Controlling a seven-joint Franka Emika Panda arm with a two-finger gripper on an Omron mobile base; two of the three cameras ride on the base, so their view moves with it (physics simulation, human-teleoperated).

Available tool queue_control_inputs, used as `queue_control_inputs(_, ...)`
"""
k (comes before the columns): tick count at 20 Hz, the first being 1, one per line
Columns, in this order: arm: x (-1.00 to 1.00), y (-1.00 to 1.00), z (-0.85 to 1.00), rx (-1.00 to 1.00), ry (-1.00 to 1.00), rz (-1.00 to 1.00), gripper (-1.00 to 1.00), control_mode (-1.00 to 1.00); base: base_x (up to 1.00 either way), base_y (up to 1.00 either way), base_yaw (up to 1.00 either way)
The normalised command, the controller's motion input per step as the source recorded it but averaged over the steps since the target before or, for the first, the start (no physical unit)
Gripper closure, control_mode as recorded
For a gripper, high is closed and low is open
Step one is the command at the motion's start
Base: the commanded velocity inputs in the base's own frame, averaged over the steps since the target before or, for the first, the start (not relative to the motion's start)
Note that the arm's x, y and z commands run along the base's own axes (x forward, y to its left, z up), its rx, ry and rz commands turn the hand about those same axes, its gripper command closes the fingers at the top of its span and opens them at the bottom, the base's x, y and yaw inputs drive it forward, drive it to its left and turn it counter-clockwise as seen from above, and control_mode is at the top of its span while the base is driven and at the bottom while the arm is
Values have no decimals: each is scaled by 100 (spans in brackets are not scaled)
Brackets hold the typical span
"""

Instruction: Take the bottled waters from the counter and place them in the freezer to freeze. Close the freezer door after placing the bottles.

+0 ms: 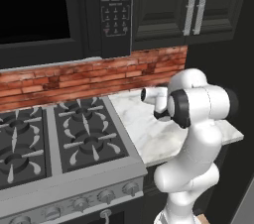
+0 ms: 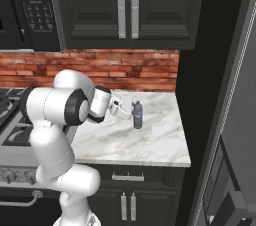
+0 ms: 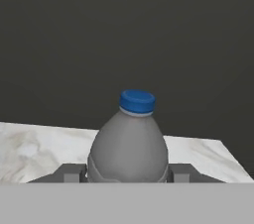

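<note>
A greyish bottled water (image 3: 129, 143) with a blue cap stands upright on the white-grey marble counter (image 2: 150, 145), near its middle. It looks small and dark in the right base view (image 2: 137, 115). My gripper (image 3: 128, 172) reaches level towards it, and its two fingertips (image 3: 72, 172) stand open, not yet shut on it. The white hand (image 2: 107, 104) sits just left of the bottle. The translucent blue bottle is out of view. The dark grey freezer door (image 2: 245, 120) with its recessed dispenser panel rises at the right.
A black gas stove (image 1: 59, 134) with grates adjoins the counter on the left. A red brick backsplash (image 2: 125, 67) and black wall cabinets (image 2: 127, 5) stand behind. A dark tall panel (image 2: 200, 70) borders the counter's right side.
</note>
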Motion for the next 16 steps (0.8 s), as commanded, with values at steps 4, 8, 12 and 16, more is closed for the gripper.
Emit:
queue_control_inputs(4,-46,32,83,0,-3,0,100,-100,0,0,0)
queue_control_inputs(8,-89,52,72,0,-3,0,100,-100,0,0,0)
queue_control_inputs(12,-100,50,85,0,-2,-5,100,-100,0,0,0)
queue_control_inputs(16,-100,39,100,0,0,-8,100,-100,0,0,0)
